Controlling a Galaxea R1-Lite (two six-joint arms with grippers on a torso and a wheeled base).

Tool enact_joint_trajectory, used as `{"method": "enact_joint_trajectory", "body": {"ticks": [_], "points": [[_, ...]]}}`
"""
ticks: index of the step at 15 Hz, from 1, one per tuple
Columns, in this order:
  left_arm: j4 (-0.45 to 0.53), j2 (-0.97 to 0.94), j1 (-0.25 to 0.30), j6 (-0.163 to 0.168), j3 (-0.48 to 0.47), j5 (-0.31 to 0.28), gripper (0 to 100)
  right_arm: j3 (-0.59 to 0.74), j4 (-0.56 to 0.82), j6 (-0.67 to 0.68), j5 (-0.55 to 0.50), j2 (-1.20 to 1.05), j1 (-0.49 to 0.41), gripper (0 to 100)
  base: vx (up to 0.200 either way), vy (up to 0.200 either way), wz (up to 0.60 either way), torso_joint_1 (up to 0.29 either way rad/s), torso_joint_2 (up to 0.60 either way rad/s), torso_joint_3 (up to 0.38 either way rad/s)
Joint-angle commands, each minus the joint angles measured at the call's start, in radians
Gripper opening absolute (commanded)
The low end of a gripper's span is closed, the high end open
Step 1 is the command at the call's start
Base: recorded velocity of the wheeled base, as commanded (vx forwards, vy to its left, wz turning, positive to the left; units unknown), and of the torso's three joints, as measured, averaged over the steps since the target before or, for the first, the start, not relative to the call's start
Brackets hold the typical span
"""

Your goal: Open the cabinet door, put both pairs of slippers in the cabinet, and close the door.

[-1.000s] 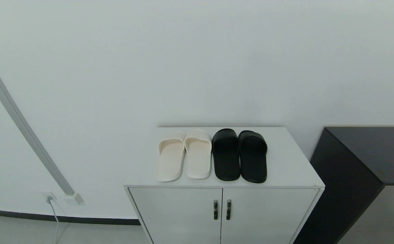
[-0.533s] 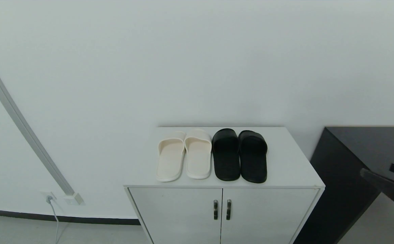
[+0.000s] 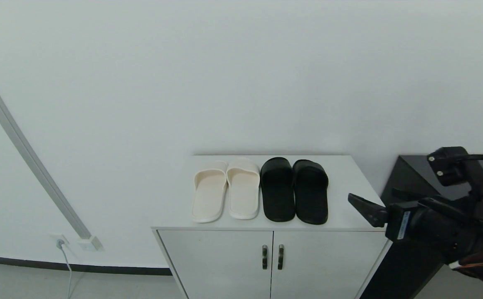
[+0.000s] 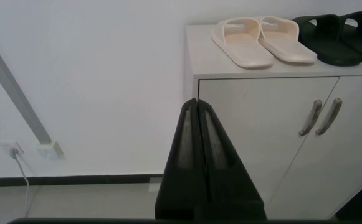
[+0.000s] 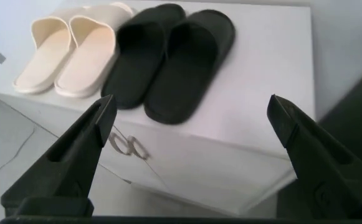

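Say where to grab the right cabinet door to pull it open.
Take the right door's handle, the vertical bar beside the centre seam, from the front, one finger each side. It stands off the door face, leaving room behind; its place at the seam suggests outer-edge hinges. The open right gripper is probably nearest.

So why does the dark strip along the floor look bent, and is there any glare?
Head view: the skirting strip bows slightly, likely a wide lens; light is even, no glare. Right wrist view: only soft shadows beside the black slippers on the cabinet top.
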Motion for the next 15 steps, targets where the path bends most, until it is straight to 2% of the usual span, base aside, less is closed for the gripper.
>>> {"method": "enact_joint_trajectory", "body": {"ticks": [1, 10, 15], "points": [[0.0, 0.0, 0.0, 0.0, -0.002, -0.001, 0, -0.062, -0.041, 0.029, -0.034, 0.141, 0.054, 100, 0.0, 0.0, 0.0, 0.0, 0.0, 0.0], [0.0, 0.0, 0.0, 0.0, -0.002, -0.001, 0, -0.326, -0.047, 0.054, -0.212, 0.456, 0.112, 100, 0.0, 0.0, 0.0, 0.0, 0.0, 0.0], [0.0, 0.0, 0.0, -0.002, -0.002, -0.001, 0, -0.47, -0.047, 0.063, -0.258, 0.638, 0.114, 100, 0.0, 0.0, 0.0, 0.0, 0.0, 0.0]]}}
